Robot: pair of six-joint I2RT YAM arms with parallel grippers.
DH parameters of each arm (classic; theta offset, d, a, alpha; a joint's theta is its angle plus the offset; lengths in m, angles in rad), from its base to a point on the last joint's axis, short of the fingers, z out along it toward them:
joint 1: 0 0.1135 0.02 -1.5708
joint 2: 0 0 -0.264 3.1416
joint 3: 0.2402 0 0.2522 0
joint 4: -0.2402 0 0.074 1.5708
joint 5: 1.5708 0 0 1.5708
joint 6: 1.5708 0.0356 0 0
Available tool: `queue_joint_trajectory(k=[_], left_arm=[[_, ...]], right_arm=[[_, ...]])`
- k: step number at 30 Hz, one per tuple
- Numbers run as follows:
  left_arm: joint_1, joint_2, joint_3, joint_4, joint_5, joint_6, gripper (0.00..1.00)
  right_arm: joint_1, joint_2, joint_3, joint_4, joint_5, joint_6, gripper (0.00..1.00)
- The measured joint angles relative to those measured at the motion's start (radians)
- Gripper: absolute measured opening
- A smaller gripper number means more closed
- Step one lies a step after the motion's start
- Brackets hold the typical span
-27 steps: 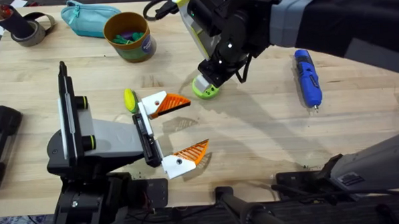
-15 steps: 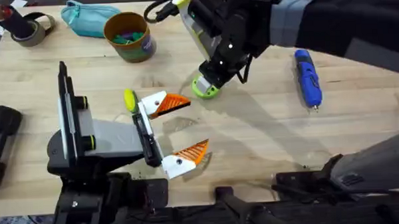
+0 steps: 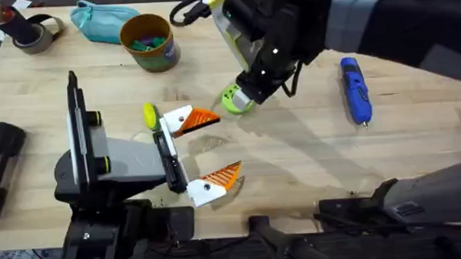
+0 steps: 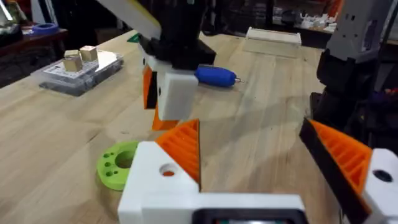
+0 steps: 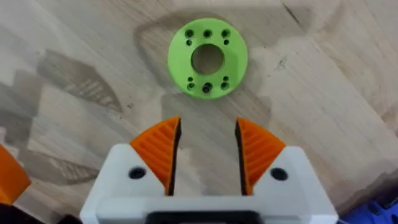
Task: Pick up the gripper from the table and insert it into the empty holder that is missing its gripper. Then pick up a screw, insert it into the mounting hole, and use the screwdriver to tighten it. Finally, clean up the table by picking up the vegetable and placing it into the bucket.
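Overhead: right arm reaches across the middle; right gripper point(image 3: 245, 94) over a green disc point(image 3: 233, 99). Left arm front left, screwdriver point(image 3: 355, 90) far right, bucket point(image 3: 148, 42) holding small coloured pieces.
Left wrist: left gripper point(image 4: 273, 155) wide open, empty.
Right wrist: fingers slightly parted, empty, beside the disc. No legible writing.

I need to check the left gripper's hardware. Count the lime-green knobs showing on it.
2. One knob sits beside the black rail at the left gripper's far side; the other knob sits beside the rail nearer the camera. Others may be hidden underneath.
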Motion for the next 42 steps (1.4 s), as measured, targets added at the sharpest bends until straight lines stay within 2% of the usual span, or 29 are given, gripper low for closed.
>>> queue_joint_trajectory(k=[5, 10, 20, 28, 42], left_arm=[[0.000, 0.000, 0.000, 0.000, 0.000, 0.000, 0.990], [0.000, 0.000, 0.000, 0.000, 0.000, 0.000, 0.990], [0.000, 0.000, 0.000, 0.000, 0.000, 0.000, 0.990], [0.000, 0.000, 0.000, 0.000, 0.000, 0.000, 0.990], [0.000, 0.000, 0.000, 0.000, 0.000, 0.000, 0.990]], right_arm=[[-0.002, 0.000, 0.001, -0.001, -0.017, 0.000, 0.520], [-0.021, 0.052, 0.001, 0.010, -0.035, 0.000, 0.520], [-0.095, 0.066, 0.001, 0.079, -0.081, 0.058, 0.520], [-0.094, 0.069, -0.035, 0.149, -0.096, 0.061, 0.520], [-0.090, 0.110, -0.061, 0.160, -0.097, 0.048, 0.520]])
